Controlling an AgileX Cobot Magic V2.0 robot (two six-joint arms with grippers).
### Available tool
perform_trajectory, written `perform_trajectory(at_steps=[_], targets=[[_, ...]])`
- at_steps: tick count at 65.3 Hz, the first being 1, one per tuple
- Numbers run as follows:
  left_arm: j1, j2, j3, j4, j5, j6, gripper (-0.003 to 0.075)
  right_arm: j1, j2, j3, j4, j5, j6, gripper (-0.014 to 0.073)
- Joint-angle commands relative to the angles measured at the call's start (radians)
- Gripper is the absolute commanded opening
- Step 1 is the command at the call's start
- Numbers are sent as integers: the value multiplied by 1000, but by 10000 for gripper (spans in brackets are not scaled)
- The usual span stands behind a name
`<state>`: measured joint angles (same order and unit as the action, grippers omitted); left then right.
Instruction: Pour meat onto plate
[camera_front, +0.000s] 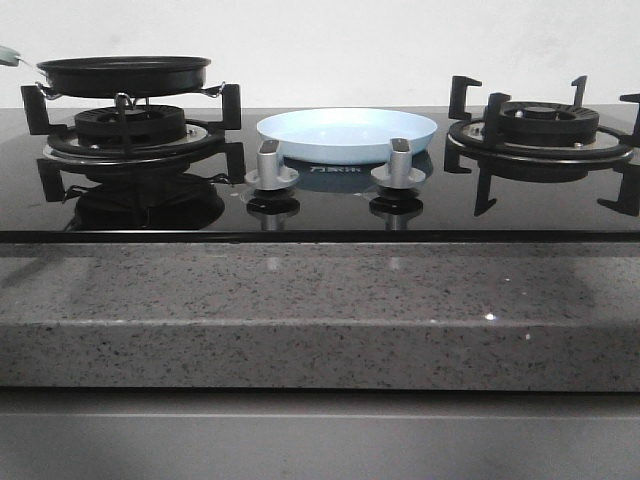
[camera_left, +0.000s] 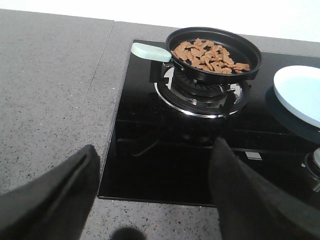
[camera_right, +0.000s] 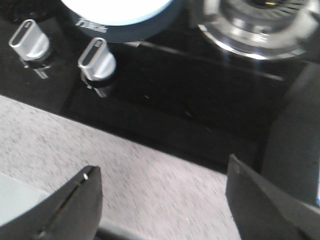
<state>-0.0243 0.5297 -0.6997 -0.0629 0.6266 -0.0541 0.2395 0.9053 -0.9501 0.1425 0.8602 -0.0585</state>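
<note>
Writing: white print on the black glass stove top just in front of the plate, partly hidden by the plate rim and too blurred to read in front or right wrist view. No other labels readable.

Plate sits mid-stove between the two burners, behind the two silver knobs, nothing on it. Meat is all in the black frying pan, which rests on the left burner; its pale green handle juts past the stove's left edge, over the table. Right burner carries nothing.

Edges: stove glass ends short of the table's front lip; a speckled grey strip runs along the front, with a wider stretch to the left of the stove.

Left gripper: wide apart, holding nothing, above the stove's front-left corner, well apart from the pan. Right gripper: wide apart, holding nothing, over the table's front strip near the knobs.
</note>
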Motion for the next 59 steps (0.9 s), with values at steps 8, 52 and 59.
perform_trajectory(at_steps=[8,52,59], targets=[[-6,11,-31,1,-76,0,471,16,165,-147,35,-55,-26,538],[-6,11,-31,1,-76,0,471,11,711,-632,81,0,-57,360],[-6,11,-31,1,-76,0,471,-1,805,-735,79,41,-57,360]])
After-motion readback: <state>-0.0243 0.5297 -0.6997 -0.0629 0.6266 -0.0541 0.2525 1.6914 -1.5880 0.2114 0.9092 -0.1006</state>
